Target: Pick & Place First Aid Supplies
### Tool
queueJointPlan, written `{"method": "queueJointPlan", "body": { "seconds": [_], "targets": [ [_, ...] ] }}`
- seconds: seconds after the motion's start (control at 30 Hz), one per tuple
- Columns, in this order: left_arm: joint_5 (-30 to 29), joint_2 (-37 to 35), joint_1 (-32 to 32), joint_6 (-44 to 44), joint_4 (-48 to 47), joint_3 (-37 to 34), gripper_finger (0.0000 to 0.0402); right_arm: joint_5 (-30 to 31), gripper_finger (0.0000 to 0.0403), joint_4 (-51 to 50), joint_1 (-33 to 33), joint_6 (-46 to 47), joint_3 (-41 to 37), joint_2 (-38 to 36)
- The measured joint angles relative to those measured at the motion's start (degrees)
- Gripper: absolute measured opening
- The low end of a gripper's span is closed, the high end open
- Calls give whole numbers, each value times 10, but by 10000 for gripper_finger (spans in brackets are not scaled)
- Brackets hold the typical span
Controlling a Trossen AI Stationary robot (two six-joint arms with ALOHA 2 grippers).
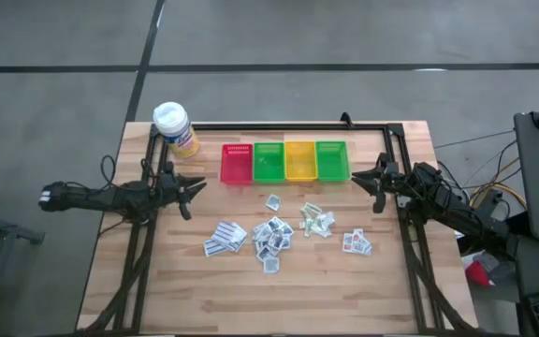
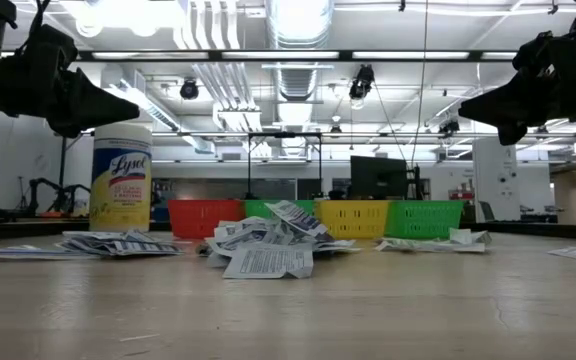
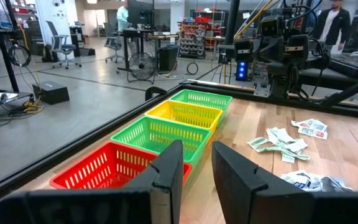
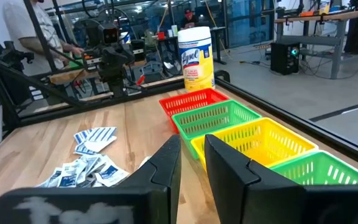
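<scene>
Dozens of sachets (image 1: 274, 234) lay scattered mid-desk (image 1: 204, 290), just in front of four bins (image 1: 285, 161) in a row: red, green, yellow, green. Both grippers hung above the desk with nothing between their slightly parted fingers, the left gripper (image 1: 195, 192) near the red bin's end, the right gripper (image 1: 363, 178) just beside the far green bin. A wipes tub (image 1: 175, 128) stood at the back left corner.

bins (image 1: 285, 161): 4 | bottle (image 1: 175, 128): 1 | arms: 2 | sachets (image 1: 273, 234): many, uncounted
</scene>
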Motion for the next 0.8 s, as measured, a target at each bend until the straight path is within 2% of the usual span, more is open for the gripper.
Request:
{"method": "queueJointPlan", "body": {
  "seconds": [0.53,0.8],
  "targets": [
    [0,0,0,1,1,0,83,1,89,0,0,2,0,0],
    [1,0,0,-46,80,-3,83,2,74,11,0,132,0,0]
  ]
}}
